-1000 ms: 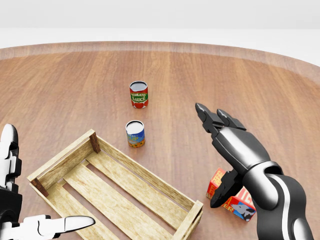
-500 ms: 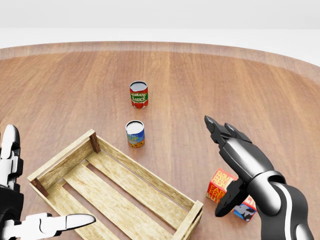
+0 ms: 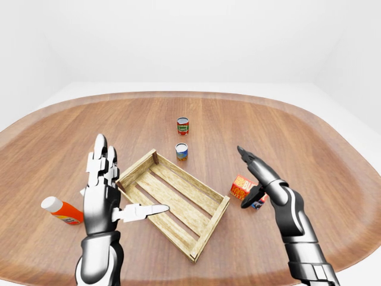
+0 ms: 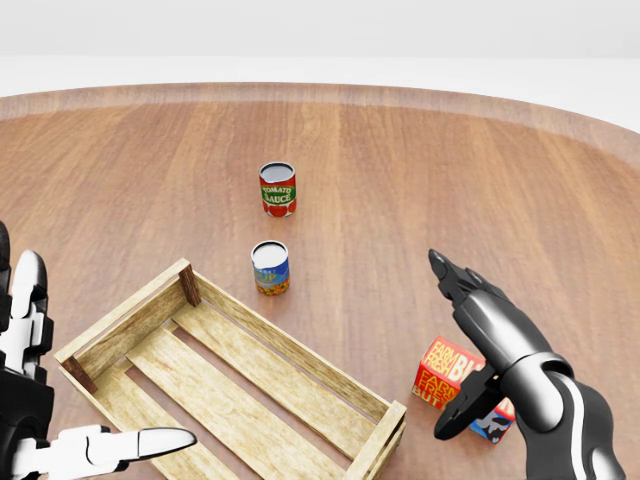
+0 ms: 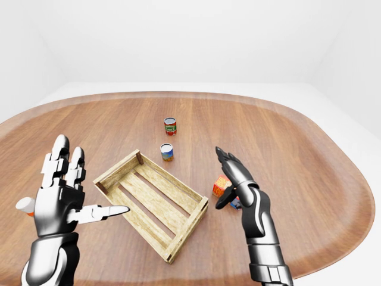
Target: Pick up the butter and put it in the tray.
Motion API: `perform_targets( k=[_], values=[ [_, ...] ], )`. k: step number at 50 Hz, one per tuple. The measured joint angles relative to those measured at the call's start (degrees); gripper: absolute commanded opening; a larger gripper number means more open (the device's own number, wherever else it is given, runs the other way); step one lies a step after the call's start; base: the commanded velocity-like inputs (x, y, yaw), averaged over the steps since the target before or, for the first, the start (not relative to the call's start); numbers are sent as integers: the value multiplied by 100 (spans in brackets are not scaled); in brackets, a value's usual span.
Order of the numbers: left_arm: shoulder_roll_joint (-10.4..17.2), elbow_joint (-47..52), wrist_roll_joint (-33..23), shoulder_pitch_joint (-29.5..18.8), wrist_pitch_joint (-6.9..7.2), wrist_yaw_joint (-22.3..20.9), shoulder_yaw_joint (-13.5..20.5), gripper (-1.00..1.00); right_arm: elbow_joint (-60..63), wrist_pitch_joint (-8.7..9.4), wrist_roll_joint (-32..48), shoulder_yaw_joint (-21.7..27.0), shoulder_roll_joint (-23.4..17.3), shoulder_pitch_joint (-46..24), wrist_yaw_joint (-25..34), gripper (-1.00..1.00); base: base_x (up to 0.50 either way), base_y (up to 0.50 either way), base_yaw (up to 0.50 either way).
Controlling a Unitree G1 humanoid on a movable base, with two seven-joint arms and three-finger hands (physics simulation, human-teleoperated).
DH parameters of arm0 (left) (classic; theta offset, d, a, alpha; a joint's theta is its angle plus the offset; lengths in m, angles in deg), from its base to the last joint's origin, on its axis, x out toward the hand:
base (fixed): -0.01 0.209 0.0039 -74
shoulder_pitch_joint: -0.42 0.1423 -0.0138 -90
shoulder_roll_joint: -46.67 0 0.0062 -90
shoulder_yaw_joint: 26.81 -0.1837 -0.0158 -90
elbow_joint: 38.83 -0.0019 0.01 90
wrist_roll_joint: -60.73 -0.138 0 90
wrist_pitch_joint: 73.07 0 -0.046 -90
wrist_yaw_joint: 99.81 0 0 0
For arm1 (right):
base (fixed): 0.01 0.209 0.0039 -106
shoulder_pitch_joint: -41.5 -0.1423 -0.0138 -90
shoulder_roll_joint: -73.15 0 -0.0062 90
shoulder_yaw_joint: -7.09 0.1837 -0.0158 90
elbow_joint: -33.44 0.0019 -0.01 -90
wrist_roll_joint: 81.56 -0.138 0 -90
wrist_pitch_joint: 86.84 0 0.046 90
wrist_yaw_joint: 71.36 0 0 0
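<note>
The butter (image 4: 440,372) is a red box lying on the wooden table, at the lower right of the head view. My right hand (image 4: 445,345) is open just above and to the right of it, fingers pointing up the view and thumb down beside the box's right side. The fingers are not closed round it. The tray is a slatted wooden crate (image 4: 290,345), left of the butter and empty. My left hand (image 3: 122,187) is open and empty, raised over the crate's left end.
A tomato sauce can (image 4: 278,188) and a blue-labelled can (image 4: 270,267) stand above the crate in the head view. An orange bottle with a white cap (image 3: 59,210) lies left of my left hand. The table's curved edge runs all round.
My right hand has moved down and to the right in the head view, lowering toward the butter and uncovering more of the box. The left hand barely shifted.
</note>
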Motion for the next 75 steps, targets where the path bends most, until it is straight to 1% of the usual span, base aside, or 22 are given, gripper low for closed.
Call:
perform_targets(
  k=[14, 25, 39, 56, 75],
  values=[
    [27, -215, -38, -92, 0, 66, -39, 100, -556, 0, -456, 195, -153, -161, -609, 100, 0, 0, 0],
    [41, -330, -57, -151, 0, 105, -40, 100, -1025, 0, -578, 147, -248, -257, -953, 100, 0, 0, 0],
    [50, -361, -79, -169, 0, 122, -50, 100, -1731, 0, -583, 55, -309, -436, -1144, 100, 0, 0, 0],
    [57, -459, -144, -207, 0, 166, -75, 100, -2669, 0, -785, 51, -425, -673, -1312, 100, 0, 0, 0],
    [81, -618, -223, -262, 0, 193, -93, 100, -4567, 0, -1483, 27, -549, -1385, -1894, 100, 0, 0, 0]
  ],
)
